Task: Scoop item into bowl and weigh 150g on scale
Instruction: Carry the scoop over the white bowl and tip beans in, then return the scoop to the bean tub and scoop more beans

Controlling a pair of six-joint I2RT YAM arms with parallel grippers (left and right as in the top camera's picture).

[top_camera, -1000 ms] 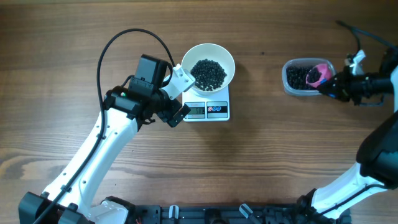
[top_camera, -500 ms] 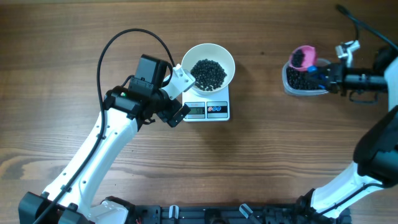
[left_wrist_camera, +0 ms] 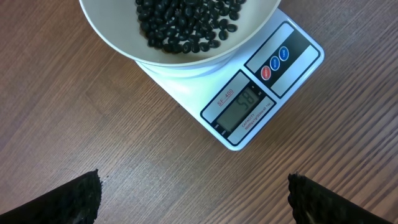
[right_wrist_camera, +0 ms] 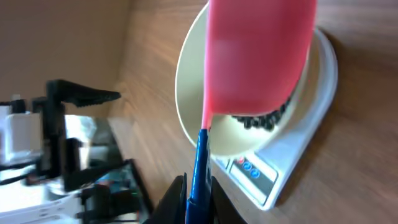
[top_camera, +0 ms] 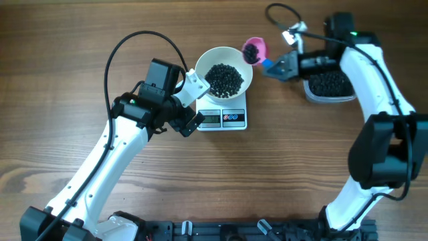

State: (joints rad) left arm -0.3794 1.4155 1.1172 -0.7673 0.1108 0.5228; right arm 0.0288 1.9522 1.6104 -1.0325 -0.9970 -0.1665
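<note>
Scoop pinched tight at the bowl's edge

My right gripper [top_camera: 276, 67] was closed almost fully on the thin blue handle of the pink scoop [top_camera: 253, 49], the handle running straight out from between my fingers [right_wrist_camera: 180, 202]. The scoop's cup sat just beyond my fingertips, loaded with black beans [top_camera: 223, 79] and held over the rim of the white bowl [top_camera: 202, 65]. That bowl stood on the scale [top_camera: 234, 118] ahead of the gripper, with a heap of beans already inside it. Close behind my right gripper lay the clear tub [top_camera: 328, 100], holding more beans.

My left gripper [top_camera: 197, 102] was spread as wide as it goes and held nothing. From its wrist view the scale's display [left_wrist_camera: 244, 106] and three buttons lay just ahead of the open fingers [left_wrist_camera: 78, 196], which touched neither bowl nor scale.
</note>
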